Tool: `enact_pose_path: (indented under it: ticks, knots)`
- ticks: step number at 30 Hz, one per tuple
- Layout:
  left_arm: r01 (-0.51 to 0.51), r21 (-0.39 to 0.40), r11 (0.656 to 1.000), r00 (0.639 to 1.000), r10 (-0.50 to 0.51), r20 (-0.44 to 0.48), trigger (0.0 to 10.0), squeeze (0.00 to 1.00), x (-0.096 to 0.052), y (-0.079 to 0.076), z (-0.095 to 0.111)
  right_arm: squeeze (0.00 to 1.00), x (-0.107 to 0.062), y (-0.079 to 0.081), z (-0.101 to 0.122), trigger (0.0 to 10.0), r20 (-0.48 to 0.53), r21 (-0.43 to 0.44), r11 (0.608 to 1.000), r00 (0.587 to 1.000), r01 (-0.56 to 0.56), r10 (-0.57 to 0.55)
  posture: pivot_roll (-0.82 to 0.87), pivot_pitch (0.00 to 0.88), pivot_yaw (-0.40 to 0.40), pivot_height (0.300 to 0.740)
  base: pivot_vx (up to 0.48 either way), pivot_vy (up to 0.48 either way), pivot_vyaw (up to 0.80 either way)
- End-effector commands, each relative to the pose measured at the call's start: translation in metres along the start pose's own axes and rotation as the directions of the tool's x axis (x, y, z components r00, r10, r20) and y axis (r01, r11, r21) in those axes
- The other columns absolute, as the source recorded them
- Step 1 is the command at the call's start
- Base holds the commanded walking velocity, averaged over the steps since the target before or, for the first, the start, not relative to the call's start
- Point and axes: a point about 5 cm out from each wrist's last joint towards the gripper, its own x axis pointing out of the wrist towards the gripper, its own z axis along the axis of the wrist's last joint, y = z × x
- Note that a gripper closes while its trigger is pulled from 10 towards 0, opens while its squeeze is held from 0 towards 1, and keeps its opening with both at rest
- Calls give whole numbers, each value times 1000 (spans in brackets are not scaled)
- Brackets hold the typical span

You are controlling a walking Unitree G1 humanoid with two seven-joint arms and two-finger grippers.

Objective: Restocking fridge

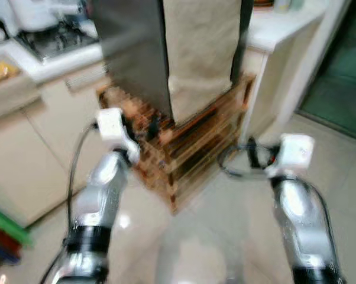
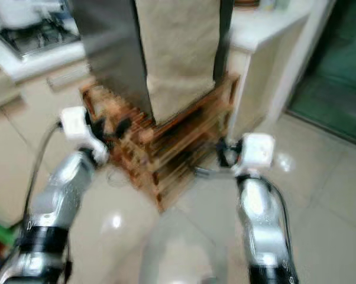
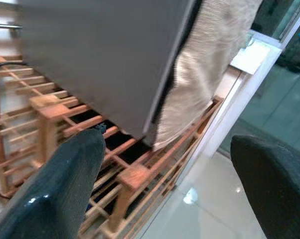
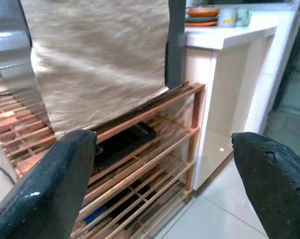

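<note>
Both claws, left (image 3: 165,189) and right (image 4: 165,184), gape wide before the wooden rack (image 1: 190,148) under the fridge (image 1: 136,47).

My two silver arms with black bands near the elbows, white blocky wrist housings, looping black cables, left gripper (image 3: 165,189) and right gripper (image 4: 165,189) with glossy black fingers

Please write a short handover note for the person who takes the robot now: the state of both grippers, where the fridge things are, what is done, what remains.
Left gripper: open, empty, raised toward the wooden rack.
Right gripper: open, empty, also facing the rack.
The grey fridge stands on the rack, a beige cloth hanging over its side. The white counter beside it holds dishes.
Done: nothing visible; no item is held.
Left: open the fridge, fetch items, stock them. Head views are blurred, so details are uncertain.
</note>
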Motion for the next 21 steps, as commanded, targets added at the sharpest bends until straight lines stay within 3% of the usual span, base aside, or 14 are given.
enact_pose_path:
  ticks: [1,5,9,14,16,21]
  knots:
    - [43,35,998,999,-44,30,10000,0,3,-14,8,0,3,-6,0,10000,-9,-8,1000,1000,12,-12,-133,0,50,740,0,480,-725]
    - [50,83,995,998,-53,27,10000,0,4,-16,10,0,6,-3,2,10000,2,-3,1000,1000,6,-6,-127,0,54,740,0,480,-725]
    - [60,187,981,998,-61,-1,10000,0,6,-13,10,0,5,1,-1,10000,7,11,1000,1000,16,-16,-112,0,63,740,0,480,-730]
    - [36,206,978,999,-32,-26,10000,0,8,-3,8,0,3,3,-6,10000,7,46,998,999,46,-46,-107,0,80,740,0,480,-729]
    - [55,229,972,998,-52,-18,10000,0,8,-8,8,0,3,0,-8,10000,-1,44,997,998,59,-59,-96,0,88,740,0,478,-738]
    - [102,232,967,994,-108,13,10000,0,11,-25,8,0,10,-13,0,10000,35,9,994,993,113,-113,-102,0,89,740,0,0,-586]
